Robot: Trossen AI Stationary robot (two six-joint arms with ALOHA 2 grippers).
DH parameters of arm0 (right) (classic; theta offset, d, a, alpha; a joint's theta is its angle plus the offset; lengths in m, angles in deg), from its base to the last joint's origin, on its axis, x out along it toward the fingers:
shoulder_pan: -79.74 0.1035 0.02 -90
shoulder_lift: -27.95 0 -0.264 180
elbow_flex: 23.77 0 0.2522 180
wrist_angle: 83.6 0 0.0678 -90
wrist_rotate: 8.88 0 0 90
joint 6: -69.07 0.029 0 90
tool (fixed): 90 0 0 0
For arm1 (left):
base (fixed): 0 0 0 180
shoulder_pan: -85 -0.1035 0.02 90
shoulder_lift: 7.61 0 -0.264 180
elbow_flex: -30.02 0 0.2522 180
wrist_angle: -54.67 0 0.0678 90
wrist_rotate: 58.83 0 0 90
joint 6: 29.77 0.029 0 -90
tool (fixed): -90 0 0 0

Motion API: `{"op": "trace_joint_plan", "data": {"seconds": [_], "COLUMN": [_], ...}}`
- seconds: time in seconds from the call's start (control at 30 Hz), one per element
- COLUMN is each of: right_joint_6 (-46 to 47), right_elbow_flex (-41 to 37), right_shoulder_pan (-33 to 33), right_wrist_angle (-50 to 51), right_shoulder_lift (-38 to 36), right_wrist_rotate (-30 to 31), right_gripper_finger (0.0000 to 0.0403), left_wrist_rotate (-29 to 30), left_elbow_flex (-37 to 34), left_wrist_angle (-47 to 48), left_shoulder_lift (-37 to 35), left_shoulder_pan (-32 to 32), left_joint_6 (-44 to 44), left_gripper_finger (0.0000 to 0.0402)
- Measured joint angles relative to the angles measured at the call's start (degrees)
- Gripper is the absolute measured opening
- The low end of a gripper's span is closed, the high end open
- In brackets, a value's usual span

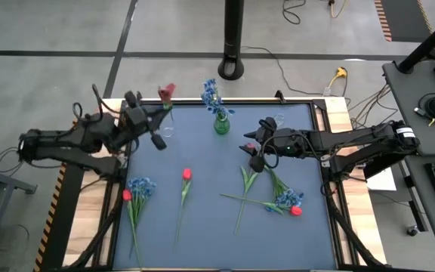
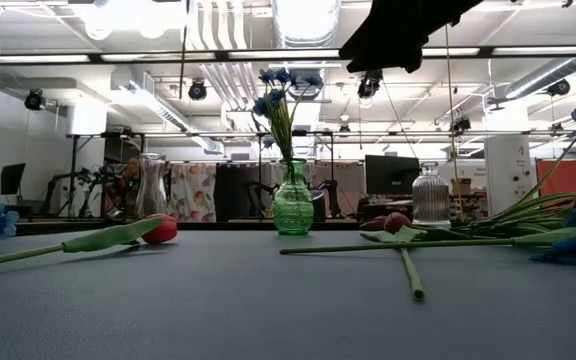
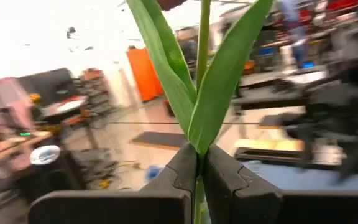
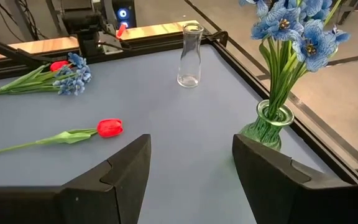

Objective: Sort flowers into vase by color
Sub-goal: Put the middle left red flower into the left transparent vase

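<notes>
My left gripper [image 3: 201,155] is shut on a dark maroon tulip [image 1: 166,92] near the table's far left corner, above a clear glass vase [image 1: 168,130]. A green vase [image 1: 221,125] at the far edge holds blue sprigs [image 1: 212,94]. My right gripper [image 4: 191,146] is open and holds nothing. It hovers right of centre [image 1: 254,155], over a maroon tulip [image 2: 393,222] that lies on the table. A red tulip [image 1: 186,175] lies flat mid-table. A blue sprig with a red tulip [image 1: 138,187] lies at the left, and crossed stems with blue and red heads [image 1: 287,200] at the right. My left gripper pinches the maroon tulip's green stem [image 3: 199,167] between its two fingers, just below where the leaves [image 3: 191,87] branch. The fingers lie level, coming from the table's left, across the stem. The flower stands upright above them, lifted; its lower end is hidden by the gripper.
A ribbed clear jar [image 1: 278,121] stands near the far right corner. The clear vase [image 4: 191,46] and green vase [image 4: 267,127] line the far edge. Wooden rails [image 1: 342,151] border the blue mat. There is free room in the mat's middle and near edge.
</notes>
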State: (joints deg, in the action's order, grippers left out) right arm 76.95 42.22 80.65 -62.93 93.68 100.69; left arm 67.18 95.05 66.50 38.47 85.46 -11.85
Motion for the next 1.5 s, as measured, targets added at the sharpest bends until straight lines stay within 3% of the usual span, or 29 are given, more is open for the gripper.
{"op": "trace_joint_plan", "data": {"seconds": [0.13,0.3,0.4,0.5,0.7,1.07,1.5], "right_joint_6": [0.02,0.31,0.35,0.78,1.43,1.6,1.62], "right_elbow_flex": [0.0,0.0,0.0,0.0,0.0,0.0,0.0], "right_shoulder_pan": [0.0,0.0,0.0,0.0,0.0,0.0,0.0], "right_wrist_angle": [-0.38,-0.38,-0.37,-0.41,-0.39,-0.39,-0.39], "right_shoulder_lift": [0.0,0.0,0.0,0.0,0.0,0.02,0.02], "right_wrist_rotate": [0.0,0.0,0.0,0.0,0.0,0.0,0.0], "right_gripper_finger": [0.0219,0.0219,0.0219,0.0219,0.0219,0.0219,0.0219], "left_wrist_rotate": [-7.18,-9.67,-14.93,-16.58,-12.89,-11.23,-11.0], "left_elbow_flex": [-4.03,-9.32,-11.65,-12.73,-15.58,-17.61,-20.84], "left_wrist_angle": [-4.51,-4.3,-4.74,-4.97,-4.34,-2.32,-1.71], "left_shoulder_lift": [-4.24,-8.64,-10.35,-10.63,-10.44,-9.65,-9.81], "left_shoulder_pan": [-10.59,-22.49,-27.69,-31.09,-32.2,-32.23,-32.23], "left_joint_6": [-1.31,-5.07,-7.17,-12.05,-14.55,-17.7,-21.03], "left_gripper_finger": [0.0,0.0,0.0,0.0,0.0,0.0,0.004]}}
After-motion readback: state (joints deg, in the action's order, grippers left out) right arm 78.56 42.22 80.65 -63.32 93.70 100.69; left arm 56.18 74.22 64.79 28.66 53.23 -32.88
